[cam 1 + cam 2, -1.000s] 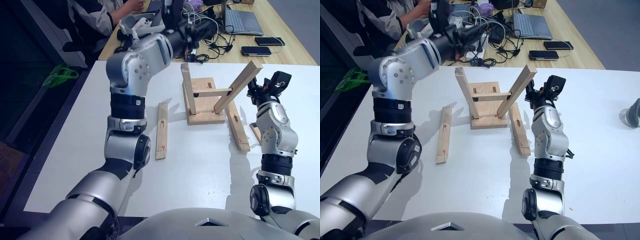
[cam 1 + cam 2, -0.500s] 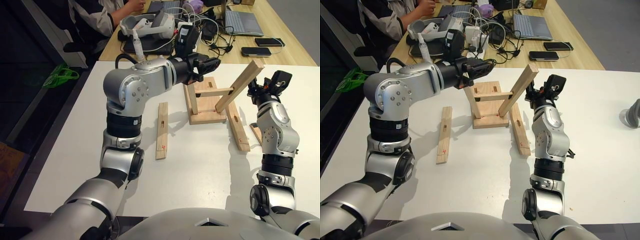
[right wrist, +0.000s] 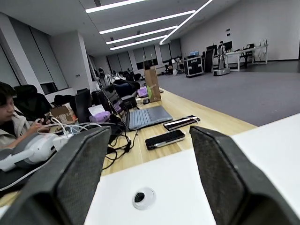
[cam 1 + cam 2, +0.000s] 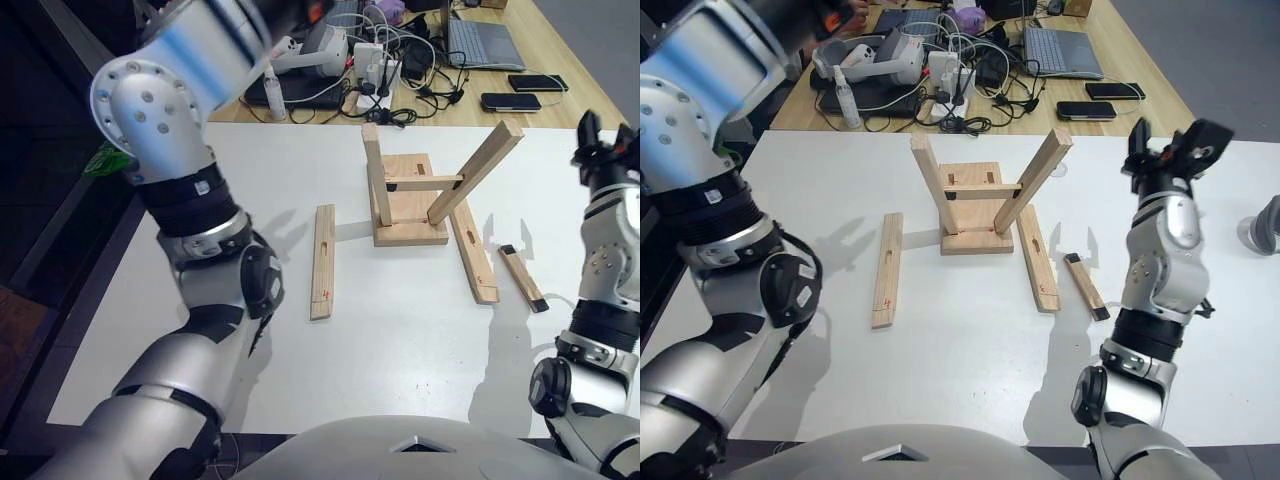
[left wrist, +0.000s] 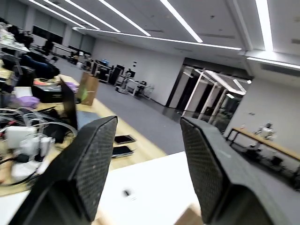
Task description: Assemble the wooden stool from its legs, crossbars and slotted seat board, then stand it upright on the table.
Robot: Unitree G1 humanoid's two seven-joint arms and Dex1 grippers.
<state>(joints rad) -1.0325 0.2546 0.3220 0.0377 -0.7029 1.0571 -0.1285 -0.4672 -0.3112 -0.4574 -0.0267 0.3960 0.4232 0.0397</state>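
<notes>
The seat board (image 4: 410, 205) lies flat on the white table (image 4: 400, 340). One leg (image 4: 374, 175) stands upright in it and a second leg (image 4: 480, 168) leans outward; a crossbar (image 4: 425, 183) joins them. A loose leg (image 4: 322, 260) lies to the left, another loose leg (image 4: 474, 255) lies right of the board, and a short crossbar (image 4: 523, 278) lies beyond it. My right gripper (image 4: 1170, 140) is raised right of the leaning leg, open and empty, as its wrist view also shows (image 3: 150, 178). My left gripper (image 5: 147, 168) is lifted high, open, with nothing between its fingers.
Behind the table runs a wooden desk (image 4: 560, 105) with a laptop (image 4: 480, 40), phones (image 4: 510, 100), cables and a headset (image 4: 310, 50). A grey object (image 4: 1265, 225) sits at the table's right edge. A small white disc (image 3: 139, 197) lies near the far edge.
My left arm swung up and away from the upright leg. My right gripper drew off to the right from the leaning leg's top, uncovering the short crossbar on the table.
</notes>
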